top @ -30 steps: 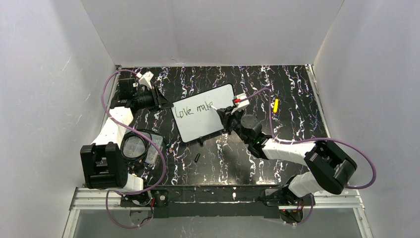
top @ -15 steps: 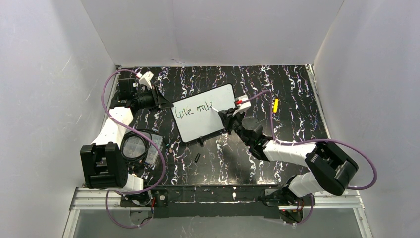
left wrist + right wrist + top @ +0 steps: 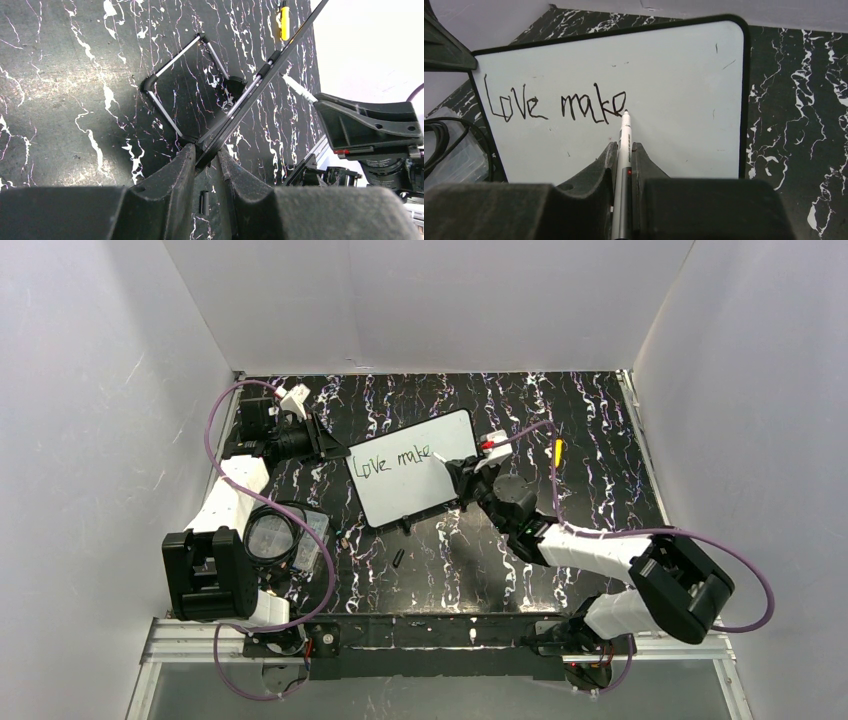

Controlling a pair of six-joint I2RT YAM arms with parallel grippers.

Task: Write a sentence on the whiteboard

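The whiteboard (image 3: 412, 488) stands tilted on the black marbled table, with "Love make" written in black on its upper left. My left gripper (image 3: 336, 451) is shut on the board's left edge; in the left wrist view (image 3: 206, 156) the board (image 3: 260, 80) shows edge-on between the fingers. My right gripper (image 3: 456, 469) is shut on a white and grey pen (image 3: 441, 458). In the right wrist view the gripper (image 3: 624, 148) holds the pen (image 3: 625, 135) with its tip lifted off the whiteboard (image 3: 674, 65) just right of the final "e".
A yellow marker (image 3: 557, 452) lies right of the board and also shows in the left wrist view (image 3: 284, 15). A black cap (image 3: 398, 558) lies in front of the board. A clear container (image 3: 300, 540) sits by the left arm's base. White walls enclose the table.
The right gripper and pen tip have shifted slightly right along the written line. The left gripper and the board have not moved.
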